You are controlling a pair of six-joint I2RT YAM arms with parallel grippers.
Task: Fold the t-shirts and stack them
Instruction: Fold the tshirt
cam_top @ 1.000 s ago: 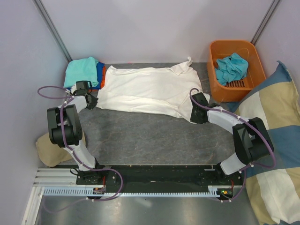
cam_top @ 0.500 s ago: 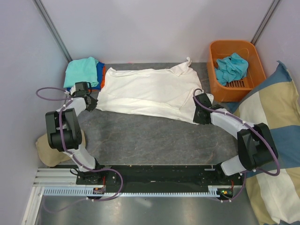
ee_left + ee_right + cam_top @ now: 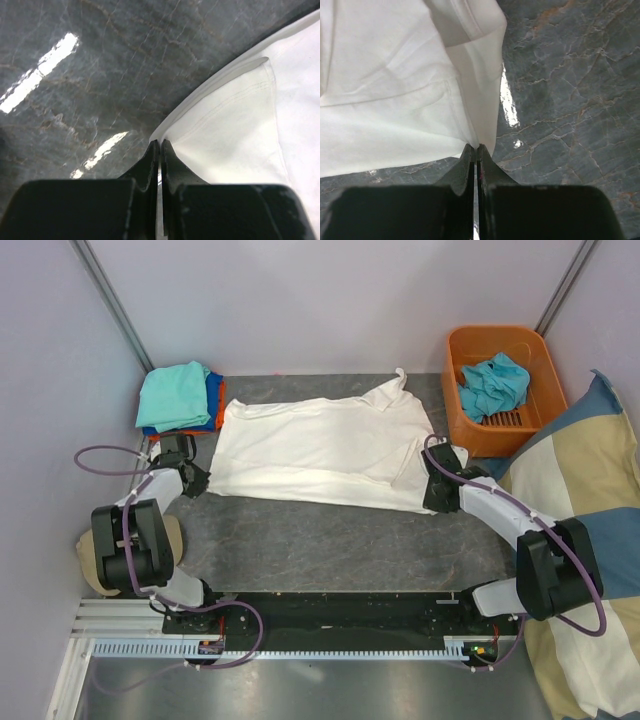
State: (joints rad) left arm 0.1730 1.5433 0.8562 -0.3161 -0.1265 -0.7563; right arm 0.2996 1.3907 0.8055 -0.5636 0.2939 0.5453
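Left wrist: left fingers (image 3: 148,167) pinch white t-shirt (image 3: 240,135) corner | right wrist: right fingers (image 3: 465,162) pinch its edge

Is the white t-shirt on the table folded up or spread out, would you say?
Spread out: the white t-shirt lies wide across the table, near corners pinched by the left gripper and right gripper.

Right claw (image 3: 476,148) clamped the white t-shirt (image 3: 320,445), then with left claw (image 3: 159,146) dragged it nearer.
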